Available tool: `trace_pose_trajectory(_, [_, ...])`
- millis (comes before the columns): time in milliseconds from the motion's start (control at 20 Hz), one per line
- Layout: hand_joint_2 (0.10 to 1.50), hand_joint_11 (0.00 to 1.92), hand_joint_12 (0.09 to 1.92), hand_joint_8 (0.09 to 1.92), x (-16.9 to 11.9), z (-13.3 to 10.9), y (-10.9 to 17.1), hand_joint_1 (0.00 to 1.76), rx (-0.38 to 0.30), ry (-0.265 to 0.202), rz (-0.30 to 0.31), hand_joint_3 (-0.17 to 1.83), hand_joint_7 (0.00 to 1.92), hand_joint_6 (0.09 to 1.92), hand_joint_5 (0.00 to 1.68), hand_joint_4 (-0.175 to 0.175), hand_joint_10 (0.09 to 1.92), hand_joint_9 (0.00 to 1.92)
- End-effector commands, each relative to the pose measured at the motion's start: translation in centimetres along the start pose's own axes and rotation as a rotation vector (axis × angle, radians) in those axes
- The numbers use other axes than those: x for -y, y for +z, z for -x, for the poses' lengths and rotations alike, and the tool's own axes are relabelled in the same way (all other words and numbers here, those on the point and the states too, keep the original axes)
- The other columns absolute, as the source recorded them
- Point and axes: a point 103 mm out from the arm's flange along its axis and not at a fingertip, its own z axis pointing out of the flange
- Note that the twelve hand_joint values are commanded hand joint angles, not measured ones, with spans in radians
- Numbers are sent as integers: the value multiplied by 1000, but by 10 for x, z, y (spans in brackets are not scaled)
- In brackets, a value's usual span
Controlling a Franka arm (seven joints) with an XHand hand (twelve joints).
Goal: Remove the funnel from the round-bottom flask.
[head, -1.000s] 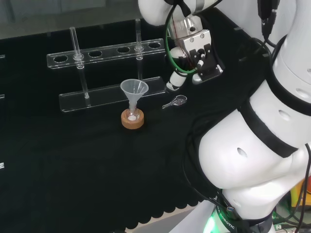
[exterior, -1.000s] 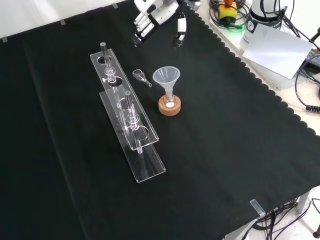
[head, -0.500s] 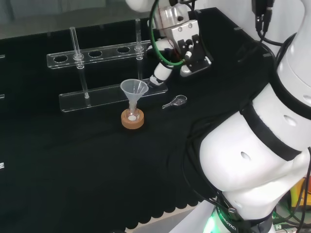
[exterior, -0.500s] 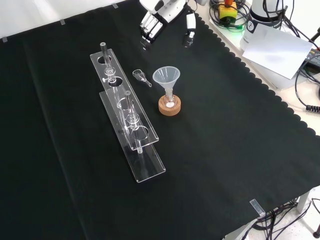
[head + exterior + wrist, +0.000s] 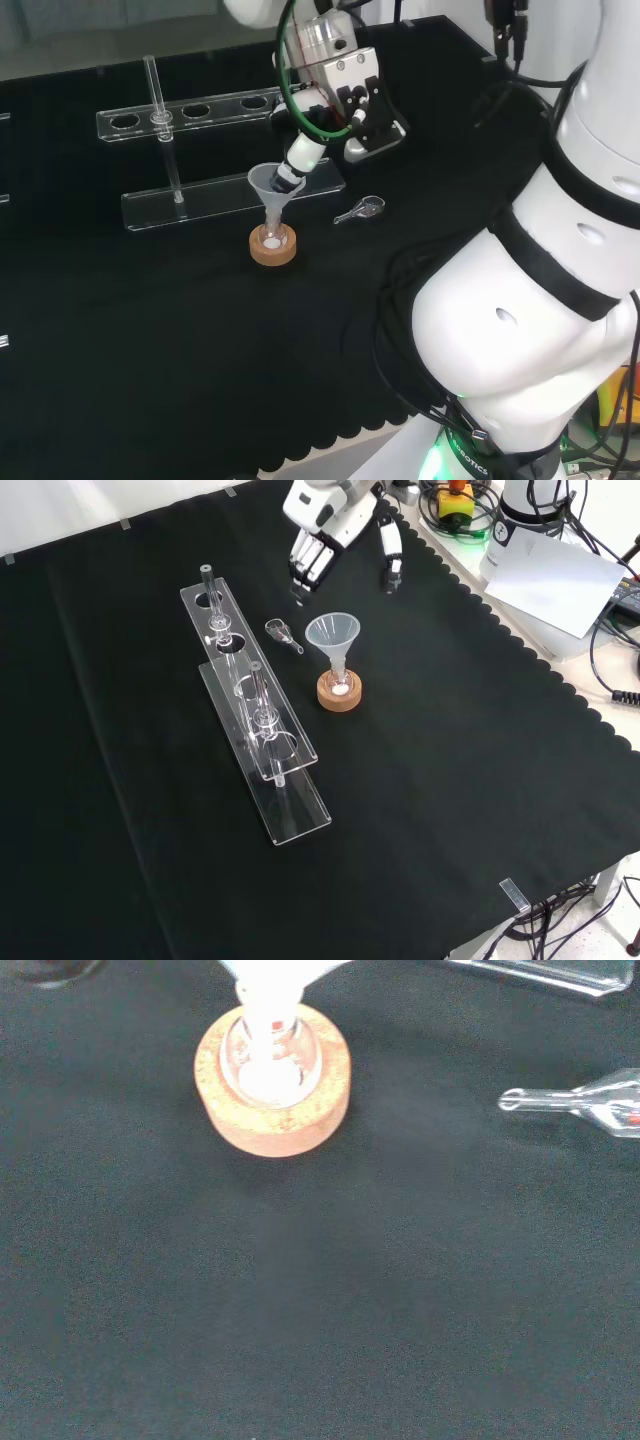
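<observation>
While the funnel (image 5: 332,633) sits in the round-bottom flask (image 5: 340,685), the hand is moving in toward it. Lifting remains. Open-fingered, the robot hand (image 5: 335,525) holds nothing.

Black scallop-edged cloth (image 5: 480,810) covers the bench; cables (image 5: 610,650) trail beyond.

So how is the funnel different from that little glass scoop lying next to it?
The funnel stands upright, stem down in the round-bottom flask on its cork ring; the small glass scoop lies flat on the black cloth. The funnel is bigger, with a wide cone; the scoop is thin with a tiny bowl. Both are see-through, and the hand touches neither.
</observation>
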Motion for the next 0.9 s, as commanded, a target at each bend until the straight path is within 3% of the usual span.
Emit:
trace_pose_trajectory(50, [614,396,1446,585,-18,-18,6,568,10,-30,-21,347,0,87,44,-49,799,255])
trace_pose_trajectory(250, [625,413,1443,511,-26,-22,13,569,15,-41,-24,316,0,87,29,-55,831,209])
trace_pose_trajectory(900, [637,432,1438,443,-40,-15,26,613,59,-11,7,281,0,87,15,-59,863,149])
